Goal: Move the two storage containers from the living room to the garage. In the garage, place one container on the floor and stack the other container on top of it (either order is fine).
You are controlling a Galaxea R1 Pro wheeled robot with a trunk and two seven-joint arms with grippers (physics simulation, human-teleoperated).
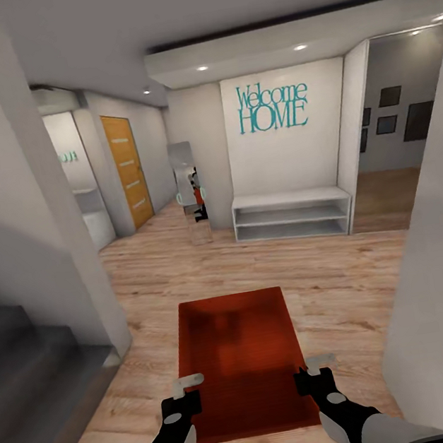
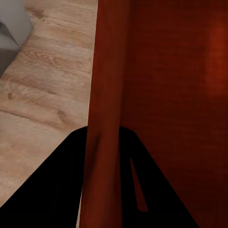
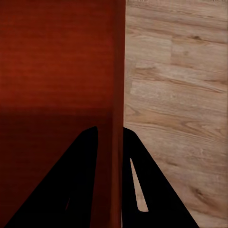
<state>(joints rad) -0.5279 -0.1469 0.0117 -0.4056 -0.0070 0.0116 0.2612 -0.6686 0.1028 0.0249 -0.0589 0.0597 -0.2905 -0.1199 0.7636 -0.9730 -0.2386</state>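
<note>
We hold a red-orange storage container (image 1: 240, 361) out in front of us, above the light wood plank floor (image 1: 331, 283) of an entrance hall. The box is lidless and we look down into its bare inside. Our left gripper (image 1: 184, 398) is clamped over the box's left long wall, near the corner closest to us, and our right gripper (image 1: 308, 378) is clamped over the right long wall, opposite it. The box thus lies between the two grippers, its length running away from us.

In the left wrist view the thin red wall (image 2: 107, 118) stands between the two dark fingers (image 2: 52, 190), one outside the box and one inside, both pressed to it. In the right wrist view it is the same: the wall (image 3: 116, 95) runs between the fingers (image 3: 152, 185), with the box's inside on one side and the plank floor (image 3: 180, 95) on the other.

Ahead, against a white wall with teal "Welcome HOME" lettering (image 1: 273, 106), stands a low white shelf bench (image 1: 292, 214). Left of it leans a tall mirror (image 1: 187, 187), and further left there is an orange-wood door (image 1: 126, 171). Dark grey stairs (image 1: 32, 380) rise at our left, beside a white pillar (image 1: 51, 227). At the right an opening shows a grey wall with dark picture frames (image 1: 394, 115).
</note>
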